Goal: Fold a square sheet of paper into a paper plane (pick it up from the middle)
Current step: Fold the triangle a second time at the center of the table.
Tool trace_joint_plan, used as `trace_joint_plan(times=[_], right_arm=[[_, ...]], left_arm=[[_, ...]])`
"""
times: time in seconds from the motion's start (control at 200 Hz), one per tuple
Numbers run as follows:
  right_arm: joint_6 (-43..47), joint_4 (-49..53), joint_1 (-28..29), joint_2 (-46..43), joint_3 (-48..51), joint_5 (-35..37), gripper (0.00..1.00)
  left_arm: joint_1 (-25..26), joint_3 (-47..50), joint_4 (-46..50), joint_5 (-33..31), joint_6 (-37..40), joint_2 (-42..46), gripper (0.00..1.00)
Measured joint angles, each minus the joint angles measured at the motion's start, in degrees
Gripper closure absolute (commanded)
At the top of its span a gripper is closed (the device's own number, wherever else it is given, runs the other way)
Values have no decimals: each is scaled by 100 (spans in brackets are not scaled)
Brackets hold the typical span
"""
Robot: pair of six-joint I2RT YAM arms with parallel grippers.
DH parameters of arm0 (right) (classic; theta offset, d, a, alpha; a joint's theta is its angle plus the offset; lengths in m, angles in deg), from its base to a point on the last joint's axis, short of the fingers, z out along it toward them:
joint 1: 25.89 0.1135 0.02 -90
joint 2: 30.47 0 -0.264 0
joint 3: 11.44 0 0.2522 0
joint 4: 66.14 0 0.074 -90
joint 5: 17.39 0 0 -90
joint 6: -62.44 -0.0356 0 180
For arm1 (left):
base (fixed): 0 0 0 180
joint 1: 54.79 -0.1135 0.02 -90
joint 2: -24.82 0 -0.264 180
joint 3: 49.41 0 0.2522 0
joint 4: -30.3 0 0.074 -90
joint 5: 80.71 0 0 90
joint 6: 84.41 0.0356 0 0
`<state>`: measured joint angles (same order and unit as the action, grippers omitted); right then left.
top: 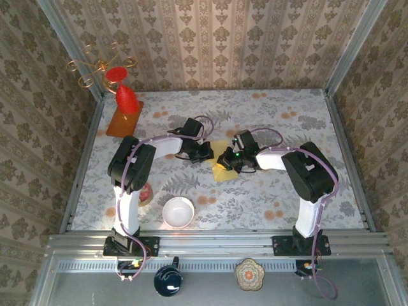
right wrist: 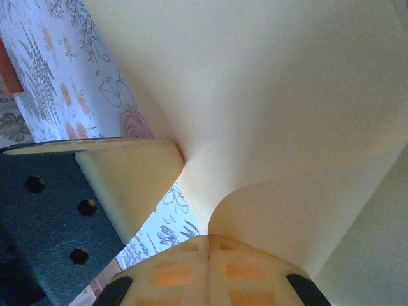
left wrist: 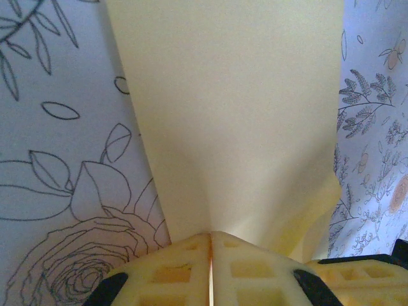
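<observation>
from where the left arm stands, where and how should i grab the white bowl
Its rim, from straight above, one finger inside and one outside the white bowl: it stands upright, mouth up, and its round wall looks too wide to span. The left gripper is shut on the yellow paper.

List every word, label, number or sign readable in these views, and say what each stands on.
No readable text anywhere.
The sheet of paper is plain; the tablecloth and wallpaper carry only floral patterns; the white bowl is unmarked.
</observation>
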<state>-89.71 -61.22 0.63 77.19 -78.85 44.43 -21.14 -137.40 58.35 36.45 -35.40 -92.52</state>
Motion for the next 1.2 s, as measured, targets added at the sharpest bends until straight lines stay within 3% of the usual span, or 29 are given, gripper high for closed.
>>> trace_joint_plan(times=[1.2], right_arm=[[52, 44, 0, 168, -52, 79, 100]], left_arm=[[-7, 0, -7, 46, 0, -4, 89]])
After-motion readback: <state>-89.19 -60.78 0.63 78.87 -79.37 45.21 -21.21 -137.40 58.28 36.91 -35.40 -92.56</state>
